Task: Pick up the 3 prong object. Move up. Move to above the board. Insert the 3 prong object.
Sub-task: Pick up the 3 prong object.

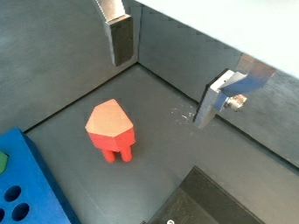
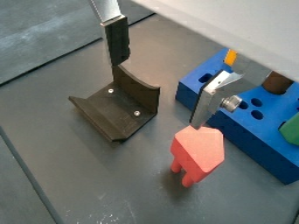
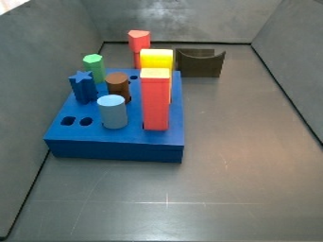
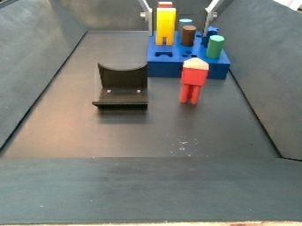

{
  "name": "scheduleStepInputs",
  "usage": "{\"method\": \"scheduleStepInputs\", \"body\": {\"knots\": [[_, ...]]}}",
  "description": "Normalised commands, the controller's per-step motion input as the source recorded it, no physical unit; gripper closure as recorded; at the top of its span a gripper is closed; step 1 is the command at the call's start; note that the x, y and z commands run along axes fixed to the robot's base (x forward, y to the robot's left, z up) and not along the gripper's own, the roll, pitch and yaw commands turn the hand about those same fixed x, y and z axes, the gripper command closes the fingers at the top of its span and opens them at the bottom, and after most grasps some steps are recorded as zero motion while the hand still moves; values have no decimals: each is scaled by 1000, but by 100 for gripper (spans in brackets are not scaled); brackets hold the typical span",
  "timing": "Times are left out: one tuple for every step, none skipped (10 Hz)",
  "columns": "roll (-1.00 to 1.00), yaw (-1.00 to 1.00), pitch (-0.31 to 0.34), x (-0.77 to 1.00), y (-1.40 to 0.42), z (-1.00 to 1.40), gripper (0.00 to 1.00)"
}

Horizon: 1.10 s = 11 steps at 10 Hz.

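Two silver fingers [image 1: 219, 98] of the gripper [image 2: 158, 74] are showing in both wrist views, spread wide apart with nothing between them, so the jaws are released. The 3 prong object [image 1: 111, 129] is standing upright on the dark floor [image 4: 141, 132], below the jaws and apart from both fingers; its prongs are pointing down to the floor. In a side view the 3 prong object [image 4: 193, 81] is standing just in front of the board [image 4: 186, 60], near the middle of its front edge and not touching it, and the dark U-shaped holder [image 4: 120, 86] is lying beside it with open floor between them. In a side view the gripper fingers [image 4: 210, 9] are only partly visible at the upper edge, above the board. The board [image 3: 116, 118] is carrying a tall red block [image 3: 155, 98], a yellow block [image 3: 157, 60], a brown cylinder [image 3: 117, 83] and other pegs. The grey walls [image 3: 284, 76] are closing the floor on the sides. I cannot see any readable writing.
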Motion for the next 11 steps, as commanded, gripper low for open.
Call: {"method": "scheduleStepInputs", "body": {"knots": [[0, 0, 0, 0, 26, 0, 0], [-4, 0, 0, 0, 14, 0, 0], [0, 0, -49, -177, 0, -246, 0], [-9, -311, -117, -554, 0, -614, 0], [0, -383, -51, -631, 0, -651, 0], [-87, -351, -111, -611, 0, -531, 0], [-164, -414, -167, -437, 0, -509, 0], [-266, -269, -239, -291, 0, -451, 0], [-271, -77, -220, -97, -43, -417, 0], [-236, 0, -170, 11, -77, -440, 0], [-190, 17, -150, 0, -117, -457, 0]]}}
